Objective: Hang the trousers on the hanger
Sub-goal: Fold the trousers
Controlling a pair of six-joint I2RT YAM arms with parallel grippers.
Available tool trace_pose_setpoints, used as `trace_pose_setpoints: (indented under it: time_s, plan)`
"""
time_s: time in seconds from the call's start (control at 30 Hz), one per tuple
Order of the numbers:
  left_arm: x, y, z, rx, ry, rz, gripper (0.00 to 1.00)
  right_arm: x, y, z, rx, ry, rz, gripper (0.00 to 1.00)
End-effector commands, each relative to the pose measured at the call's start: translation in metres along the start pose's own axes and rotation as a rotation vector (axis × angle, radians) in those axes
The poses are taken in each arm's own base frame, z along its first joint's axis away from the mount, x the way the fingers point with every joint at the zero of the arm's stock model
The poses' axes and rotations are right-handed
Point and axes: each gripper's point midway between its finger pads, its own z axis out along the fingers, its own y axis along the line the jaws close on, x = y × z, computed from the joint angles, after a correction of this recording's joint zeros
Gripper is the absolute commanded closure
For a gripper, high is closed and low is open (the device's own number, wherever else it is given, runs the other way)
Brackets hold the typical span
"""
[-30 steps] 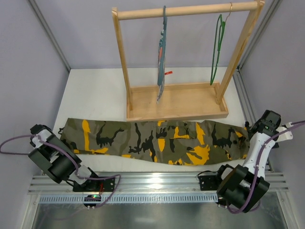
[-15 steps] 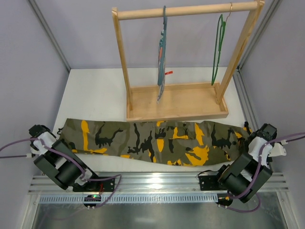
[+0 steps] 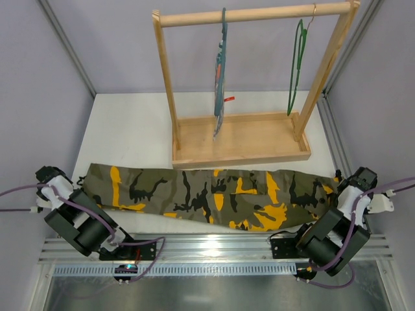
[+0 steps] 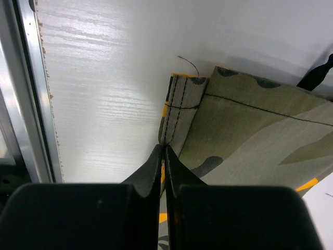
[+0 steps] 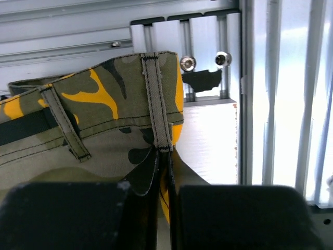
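across the lower middle of the top view, the trousers (image 3: 207,197) lie flat on the white table (image 3: 130,129), stretched from left to right. the left gripper (image 4: 163,156) is pinched on a hem corner. the right gripper (image 5: 162,161) is clamped on the waistband beside a belt loop. at upper right the hanger (image 3: 296,65) hangs on the wooden rack (image 3: 240,139), its hook seemingly over the top rail.

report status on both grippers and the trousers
Left gripper shut on the trousers at a leg hem, right gripper shut on the waistband. Trousers flat on table. Green hanger bare on the rack, nothing blocking.
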Motion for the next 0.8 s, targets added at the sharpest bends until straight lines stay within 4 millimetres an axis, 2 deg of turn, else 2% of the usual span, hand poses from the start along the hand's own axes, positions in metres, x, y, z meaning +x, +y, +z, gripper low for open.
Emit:
trace_pose_setpoints:
  time_s: [0.0, 0.07, 0.13, 0.2, 0.23, 0.3, 0.33, 0.4, 0.43, 0.5, 0.53, 0.6, 0.63, 0.7, 0.73, 0.77]
  plan:
    - [-0.044, -0.007, -0.004, -0.029, -0.162, -0.017, 0.99, -0.038, -0.004, 0.001, 0.091, -0.14, 0.058, 0.96]
    - [-0.045, -0.003, -0.002, -0.052, -0.165, -0.006, 0.99, -0.035, -0.012, 0.006, 0.152, -0.125, 0.039, 0.95]
    - [-0.045, -0.001, -0.001, -0.06, -0.171, 0.0, 1.0, -0.031, -0.01, 0.008, 0.156, -0.098, 0.024, 0.91]
    - [-0.046, 0.0, -0.002, -0.062, -0.177, 0.005, 0.99, -0.029, -0.003, 0.006, 0.12, -0.067, -0.004, 0.76]
    - [-0.047, 0.0, -0.004, -0.06, -0.181, 0.008, 0.99, -0.035, 0.006, 0.001, 0.083, -0.066, -0.007, 0.72]
    - [-0.047, -0.002, -0.006, -0.044, -0.187, 0.007, 1.0, -0.031, 0.021, -0.009, 0.005, -0.01, -0.031, 0.66]
    - [-0.046, -0.002, -0.006, -0.038, -0.185, 0.003, 1.0, -0.04, 0.032, -0.019, -0.035, -0.018, -0.022, 0.66]
    - [-0.043, -0.003, -0.003, -0.028, -0.174, 0.001, 1.0, -0.037, 0.048, -0.033, -0.102, 0.004, -0.044, 0.64]
    - [-0.039, -0.001, 0.0, -0.033, -0.163, 0.0, 0.99, -0.043, 0.063, -0.043, -0.159, 0.013, -0.051, 0.63]
    - [-0.037, -0.001, 0.004, -0.027, -0.159, 0.0, 0.99, -0.031, 0.076, -0.053, -0.181, 0.075, -0.101, 0.62]
    - [-0.036, 0.0, 0.006, -0.033, -0.154, 0.004, 0.99, -0.04, 0.089, -0.064, -0.202, 0.062, -0.093, 0.62]
    - [-0.036, 0.0, 0.007, -0.035, -0.152, 0.013, 0.99, -0.034, 0.093, -0.07, -0.174, 0.085, -0.163, 0.62]
    - [-0.036, 0.0, 0.008, -0.038, -0.152, 0.017, 0.99, -0.046, 0.099, -0.078, -0.167, 0.062, -0.141, 0.61]
    - [-0.037, -0.001, 0.009, -0.037, -0.153, 0.022, 1.0, -0.044, 0.099, -0.082, -0.152, 0.092, -0.165, 0.61]
    - [-0.038, -0.002, 0.009, -0.035, -0.153, 0.025, 0.99, -0.054, 0.104, -0.092, -0.164, 0.081, -0.151, 0.6]
    - [-0.039, -0.003, 0.008, -0.032, -0.156, 0.027, 0.99, -0.055, 0.105, -0.096, -0.173, 0.084, -0.152, 0.6]
